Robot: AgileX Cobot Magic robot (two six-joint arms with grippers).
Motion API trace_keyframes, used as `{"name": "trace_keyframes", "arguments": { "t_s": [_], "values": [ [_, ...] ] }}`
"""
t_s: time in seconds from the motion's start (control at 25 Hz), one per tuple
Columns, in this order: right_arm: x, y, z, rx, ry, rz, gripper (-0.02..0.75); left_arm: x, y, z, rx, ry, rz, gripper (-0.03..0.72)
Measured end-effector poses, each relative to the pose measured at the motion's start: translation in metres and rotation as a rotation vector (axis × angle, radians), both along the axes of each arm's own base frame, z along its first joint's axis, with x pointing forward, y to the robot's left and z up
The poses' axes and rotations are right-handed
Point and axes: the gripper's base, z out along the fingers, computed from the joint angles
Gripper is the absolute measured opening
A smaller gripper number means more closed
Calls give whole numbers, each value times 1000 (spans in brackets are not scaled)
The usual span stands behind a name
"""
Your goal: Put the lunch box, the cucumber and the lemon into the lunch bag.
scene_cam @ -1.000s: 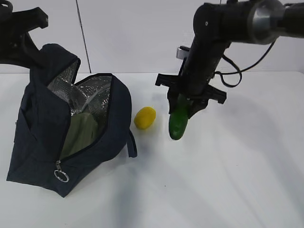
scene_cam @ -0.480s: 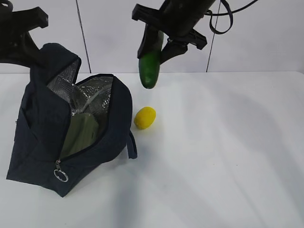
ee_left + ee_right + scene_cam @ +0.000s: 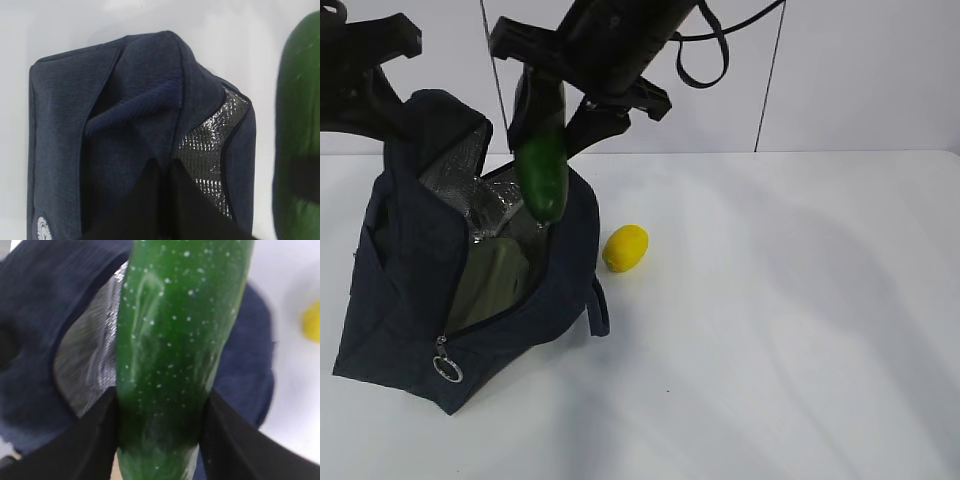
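Note:
The dark navy lunch bag (image 3: 410, 290) stands open at the left, its silver foil lining (image 3: 510, 200) showing. The lunch box (image 3: 492, 283), pale green lid up, lies inside it. My left gripper (image 3: 164, 167) is shut on the fabric at the bag's top rear edge. My right gripper (image 3: 160, 400) is shut on the cucumber (image 3: 542, 165), which hangs nearly upright with its lower tip just over the bag's opening. The cucumber (image 3: 300, 130) also fills the right edge of the left wrist view. The lemon (image 3: 625, 248) lies on the table just right of the bag.
The white table (image 3: 790, 330) runs to a pale panelled wall behind. The bag's metal zipper ring (image 3: 448, 370) hangs at its front lower corner, and a strap loop (image 3: 598, 305) droops down its right side toward the lemon.
The right arm has lifted the cucumber from beside the lemon and carried it up and left, until it hangs over the bag's opening. The left gripper, bag and lemon have stayed put.

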Motion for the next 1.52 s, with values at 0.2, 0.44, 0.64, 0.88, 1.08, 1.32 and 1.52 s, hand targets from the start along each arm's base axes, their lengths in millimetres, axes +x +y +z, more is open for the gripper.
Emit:
{"name": "trace_keyframes", "arguments": {
  "t_s": [0.2, 0.44, 0.64, 0.88, 1.08, 1.32, 1.52],
  "values": [
    [-12, 16, 0, -9, -2, 47, 363, 0, 0, 0, -2, -6, 2, -5],
    [-15, 19, -1, -14, -6, 56, 363, 1, 0, 1, -2, -9, 3, -5],
    [-17, 27, -8, -3, 23, 72, 363, 1, 0, 1, -3, -11, 3, -5],
    [-15, 40, -34, -26, 74, 92, 363, 1, 0, 1, -3, -11, 3, -5],
    [-12, 43, -48, -40, 100, 92, 363, 1, 0, 1, -4, -17, 5, -5],
    [-11, 44, -52, -36, 111, 97, 440, 1, 0, 1, -4, -17, 5, -5],
    [-11, 45, -52, -33, 112, 99, 512, 1, 0, 1, -4, -17, 5, -5]
  ]
}}
